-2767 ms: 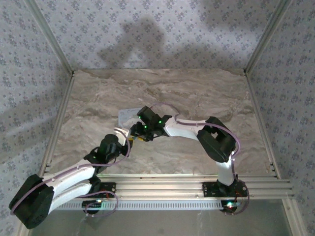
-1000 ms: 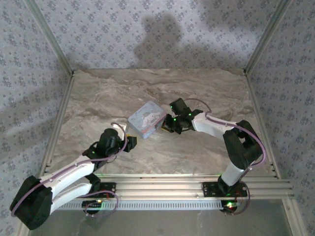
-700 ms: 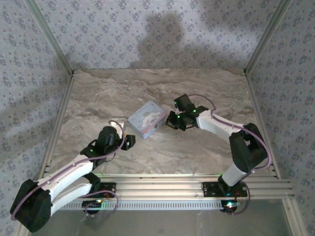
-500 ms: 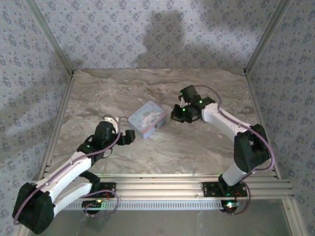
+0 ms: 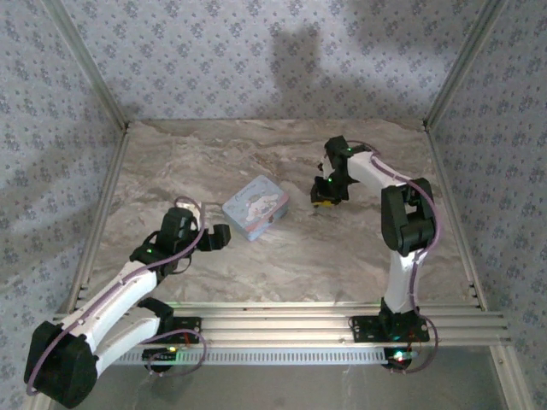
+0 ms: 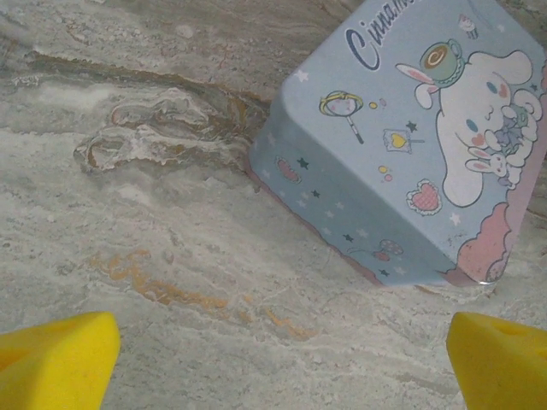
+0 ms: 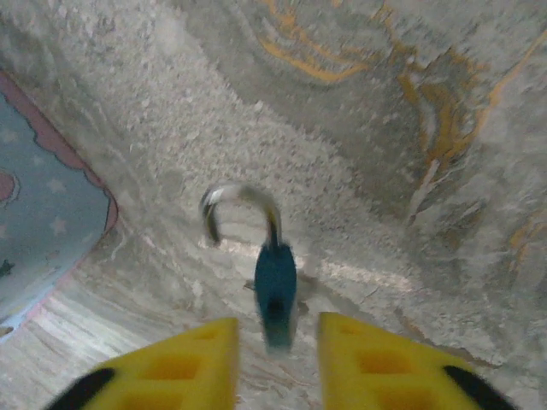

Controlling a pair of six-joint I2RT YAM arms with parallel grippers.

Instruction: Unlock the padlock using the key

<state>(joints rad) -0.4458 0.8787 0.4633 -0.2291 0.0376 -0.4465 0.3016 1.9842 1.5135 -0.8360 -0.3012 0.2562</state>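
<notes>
Right wrist view is resolving padlock (image 7: 275, 286) sitting free inside part-open right end effector (image 7: 278, 363); left end effector (image 6: 278, 359) is gaping wide, empty, tin (image 6: 402, 154) ahead-right.

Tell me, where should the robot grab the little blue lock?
Probably the dark body of the padlock, pinched across its two flat faces, coming from the end away from the shackle, where the right end effector sits. The body looks thin and flat-sided; the shackle is a skinny curved loop.
</notes>
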